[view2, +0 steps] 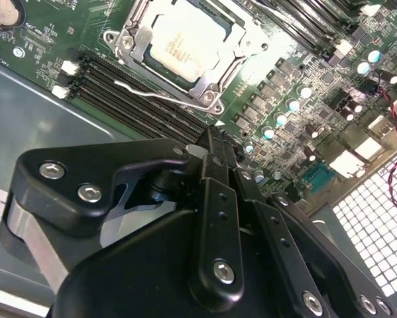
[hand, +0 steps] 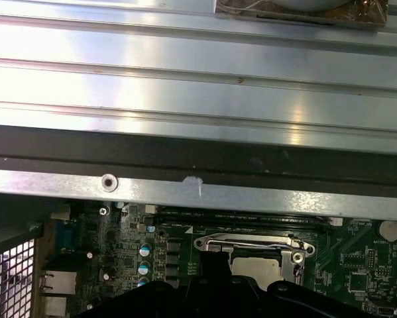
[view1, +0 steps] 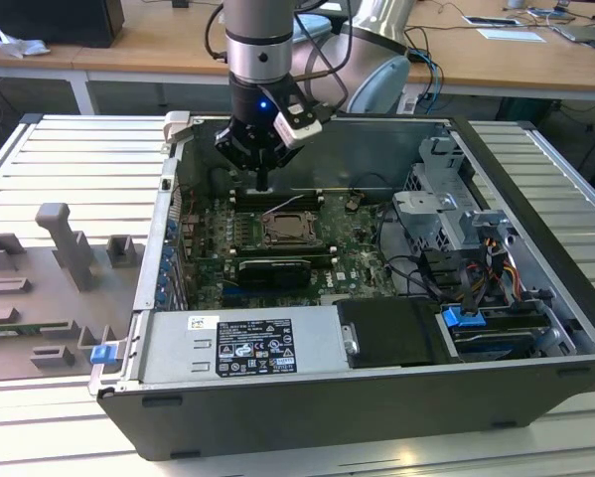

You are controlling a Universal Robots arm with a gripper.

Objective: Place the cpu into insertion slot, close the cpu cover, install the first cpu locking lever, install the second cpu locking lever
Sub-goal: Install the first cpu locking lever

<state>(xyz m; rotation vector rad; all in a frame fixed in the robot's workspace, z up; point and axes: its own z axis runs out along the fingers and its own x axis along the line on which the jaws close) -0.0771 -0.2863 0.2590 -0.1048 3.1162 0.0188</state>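
The cpu (view2: 185, 43), pale silver and square, lies in the insertion slot (view1: 285, 231), framed by the shiny cpu cover (view2: 246, 48) folded flat. In the exterior view the gripper (view1: 263, 183), clenched on nothing, hangs at the slot's eleven o'clock; there the chip is hard to make out.

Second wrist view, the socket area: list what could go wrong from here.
1. The jaws, closed together, hang close above the memory slots beside the cpu cover; a descent slightly off could strike those slots.
2. The locking lever is a thin wire along the cover's edge, so the jaws may slip off it and scrape the green board.
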